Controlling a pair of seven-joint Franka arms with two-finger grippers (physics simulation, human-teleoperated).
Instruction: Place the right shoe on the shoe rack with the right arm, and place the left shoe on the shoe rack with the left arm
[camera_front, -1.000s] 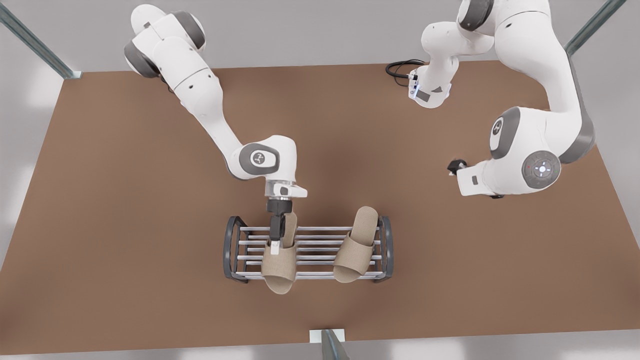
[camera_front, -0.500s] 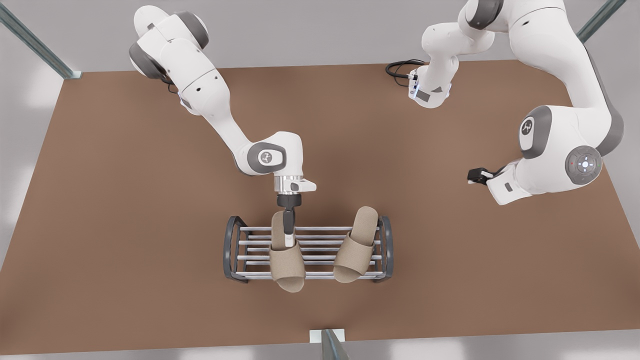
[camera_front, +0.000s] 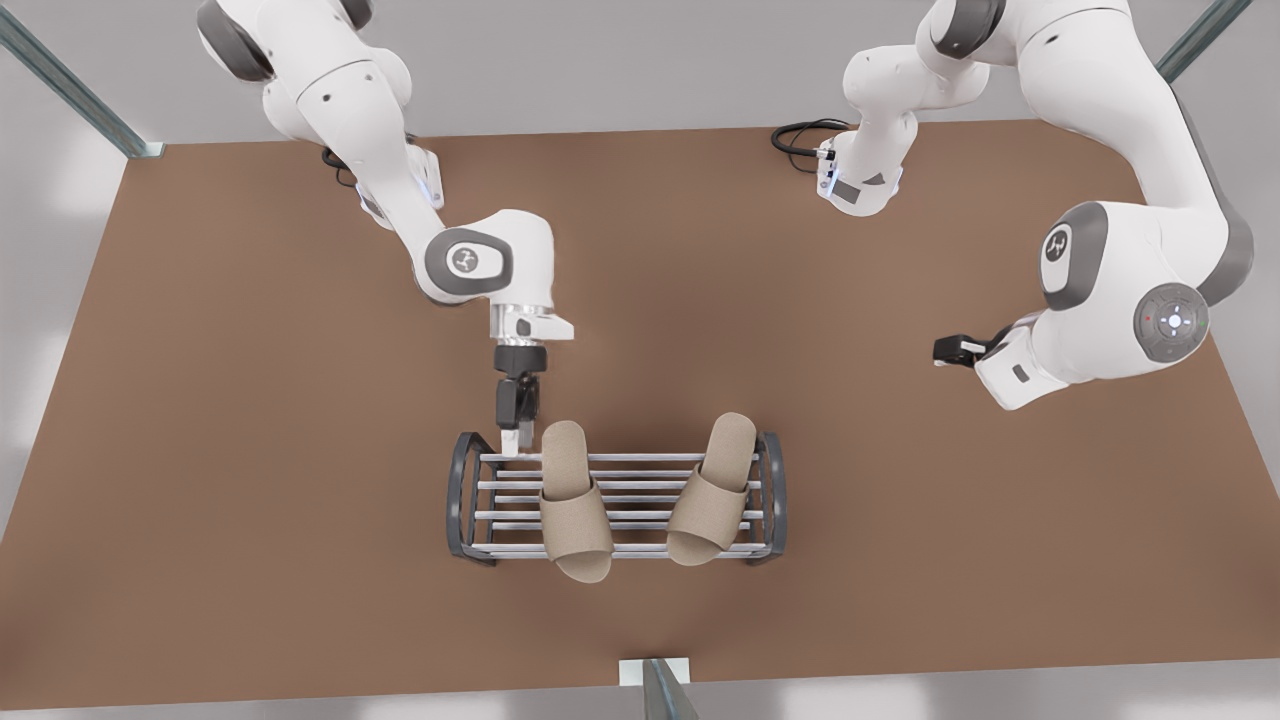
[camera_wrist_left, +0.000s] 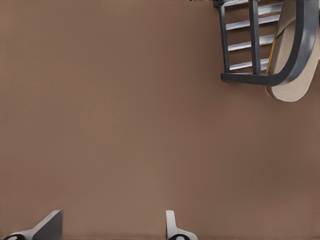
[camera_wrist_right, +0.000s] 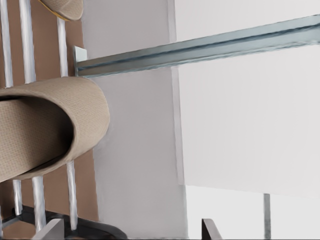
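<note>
The right gripper (camera_front: 512, 436) hangs just over the far edge of the shoe rack (camera_front: 465, 495), on the front view's left. Its two fingers are wide apart and hold nothing. Right beside it is the heel of the right shoe (camera_front: 572, 505).

That shoe lies across the grey bars on top of the rack. Its toe pokes out a little over the near bar. The left shoe (camera_front: 712, 495) lies on the same bars, nearer the rack's end on the front view's right, and leans a bit sideways. The two shoes are apart and do not touch.

The left gripper (camera_front: 950, 350) waits far off over the brown table (camera_front: 250, 450), on the front view's right. Its fingers are wide apart too, and empty.

Both shoes are on the rack, so the job looks almost done.

The shoes look like soft cloth slippers, so they are probably light and bendy. They could slide on the smooth bars. The best spot to pinch one is likely the flat heel edge, where the sole is thin.
</note>
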